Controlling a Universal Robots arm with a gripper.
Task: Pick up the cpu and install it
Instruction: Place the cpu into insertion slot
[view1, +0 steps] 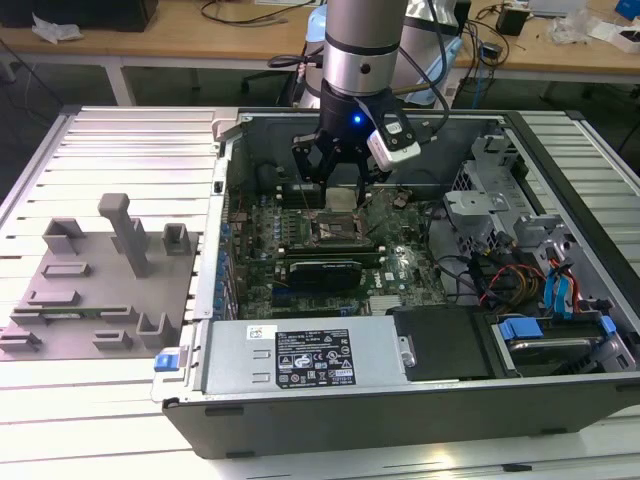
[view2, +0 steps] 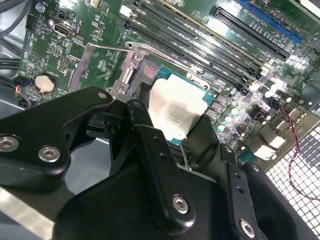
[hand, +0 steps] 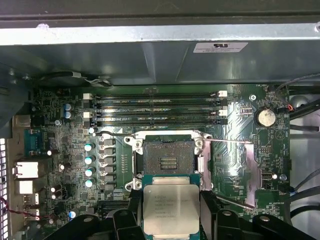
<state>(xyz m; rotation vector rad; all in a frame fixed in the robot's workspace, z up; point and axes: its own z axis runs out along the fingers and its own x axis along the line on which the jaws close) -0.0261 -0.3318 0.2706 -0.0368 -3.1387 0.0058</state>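
Note:
The cpu (hand: 170, 204), a flat square chip with a silvery top, is pinched at two opposite edges between the black fingers (hand: 134, 202) of my gripper (hand: 170, 212). In the first wrist view it hangs just short of the open socket (hand: 168, 157) on the green motherboard, with the socket's bare contact field showing. The second wrist view has the cpu (view2: 175, 106) held between the fingers, a little off from the socket frame (view2: 134, 70). In the exterior view my gripper (view1: 342, 185) hangs inside the open computer case, just above the socket (view1: 335, 233).
The socket's load plate (hand: 250, 170) and its lever stand open. Memory slots (hand: 155, 107) run beside the socket. A power supply (view1: 305, 357), drive cage (view1: 480, 195) and cables (view1: 510, 275) crowd the case. A grey fixture plate (view1: 95, 290) lies on the exterior view's left.

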